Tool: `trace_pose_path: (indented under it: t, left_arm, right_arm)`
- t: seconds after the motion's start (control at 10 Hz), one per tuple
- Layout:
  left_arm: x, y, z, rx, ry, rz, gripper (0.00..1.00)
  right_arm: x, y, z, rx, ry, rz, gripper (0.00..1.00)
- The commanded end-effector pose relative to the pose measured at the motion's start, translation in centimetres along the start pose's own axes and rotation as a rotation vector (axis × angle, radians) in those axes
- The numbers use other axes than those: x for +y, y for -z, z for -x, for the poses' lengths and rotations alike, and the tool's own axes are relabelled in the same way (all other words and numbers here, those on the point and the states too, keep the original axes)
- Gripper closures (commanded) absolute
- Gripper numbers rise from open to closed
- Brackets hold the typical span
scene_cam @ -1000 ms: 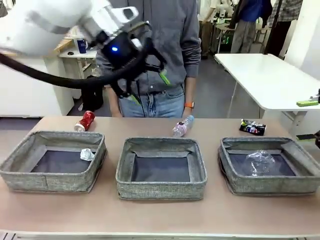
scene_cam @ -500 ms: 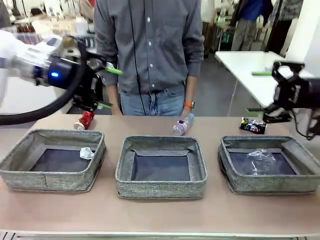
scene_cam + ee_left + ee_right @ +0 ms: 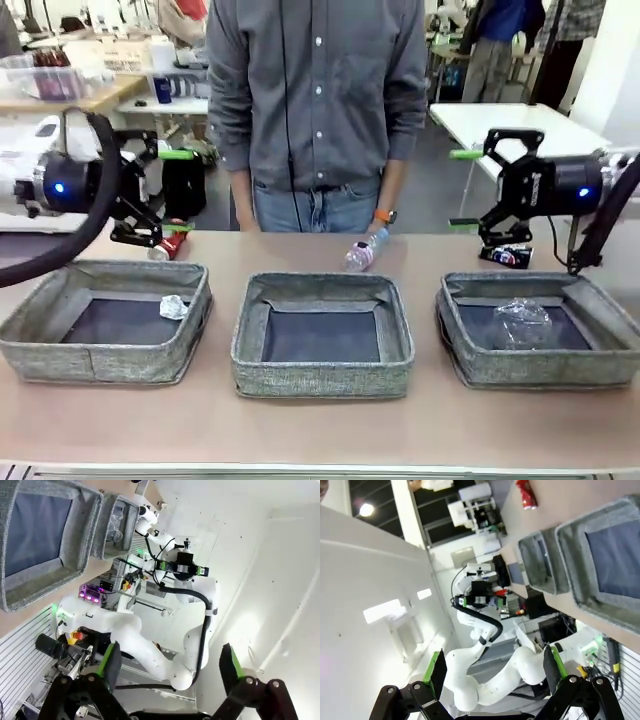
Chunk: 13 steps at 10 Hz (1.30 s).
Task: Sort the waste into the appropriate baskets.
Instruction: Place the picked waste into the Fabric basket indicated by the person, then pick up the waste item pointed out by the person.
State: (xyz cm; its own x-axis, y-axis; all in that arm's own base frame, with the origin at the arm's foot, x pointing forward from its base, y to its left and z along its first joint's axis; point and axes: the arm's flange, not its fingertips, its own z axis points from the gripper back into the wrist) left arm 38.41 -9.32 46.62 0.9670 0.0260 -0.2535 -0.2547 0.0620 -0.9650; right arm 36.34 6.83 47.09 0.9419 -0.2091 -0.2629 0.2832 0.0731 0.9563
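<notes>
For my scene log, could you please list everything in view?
baskets: three, grey woven, in a row: left basket, middle basket, right basket
paper ball: one, white, in the left basket
plastic film: one, clear, in the right basket
red can: one, crushed, on the table behind the left basket
bottle: one, clear with pink label, behind the middle basket
dark can: one, multicoloured, behind the right basket
table: one, tan
person: one, grey shirt, at the far side
left fingers: two, black with green pads, open, near the red can
right fingers: two, black with green pads, open, near the dark can
</notes>
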Motion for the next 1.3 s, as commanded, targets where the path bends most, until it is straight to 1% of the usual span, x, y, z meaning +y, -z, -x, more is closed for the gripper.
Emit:
trace_pose_path:
  t: [0.0,1.2]
  left_arm:
    - [-1.36,0.88,-0.02,0.009,0.030,-0.044,0.00]
    - [-1.36,0.88,-0.02,0.009,0.030,-0.044,0.00]
  right_arm:
    - [0.15,-0.58,0.21,0.029,0.013,-0.026,0.00]
    - [0.15,-0.58,0.21,0.029,0.013,-0.026,0.00]
